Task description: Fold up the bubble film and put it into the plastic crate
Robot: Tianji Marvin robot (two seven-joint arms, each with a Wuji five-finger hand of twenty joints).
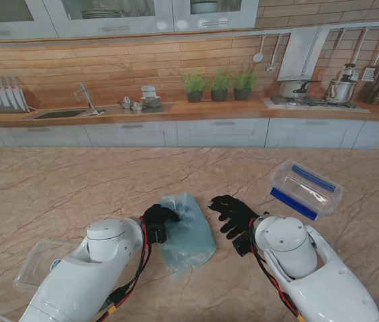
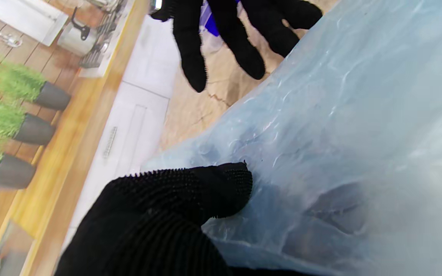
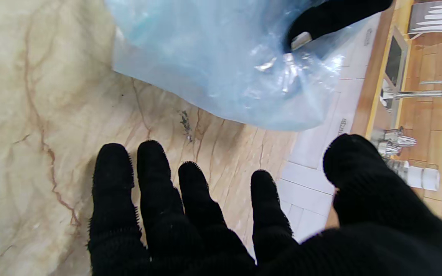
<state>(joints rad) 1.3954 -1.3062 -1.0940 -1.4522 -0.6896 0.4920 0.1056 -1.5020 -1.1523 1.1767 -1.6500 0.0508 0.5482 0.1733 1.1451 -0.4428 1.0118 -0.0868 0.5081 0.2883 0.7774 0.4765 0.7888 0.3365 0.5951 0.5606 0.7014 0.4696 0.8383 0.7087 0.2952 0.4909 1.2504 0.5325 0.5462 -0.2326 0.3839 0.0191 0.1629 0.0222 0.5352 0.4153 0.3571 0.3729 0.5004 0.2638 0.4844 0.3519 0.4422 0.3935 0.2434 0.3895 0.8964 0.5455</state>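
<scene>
My left hand [image 1: 157, 223] pinches the film [image 1: 188, 231], bunched on the table [image 1: 75, 188] between my arms. My right hand [image 1: 233, 213] hovers beside it, fingers spread, empty. The film looks light, limp and slippery; I'd grip an edge. The crate [image 1: 306, 189] sits far right.

1. No writing, label, brand or number reads anywhere on the bubble film [image 1: 186, 231], in any of the three views.
2. The plastic crate [image 1: 306, 190] carries blue strips but no legible lettering.
3. The black gloves on the left hand [image 1: 157, 221] and right hand [image 1: 233, 213] bear no logo or mark that can be made out.
</scene>
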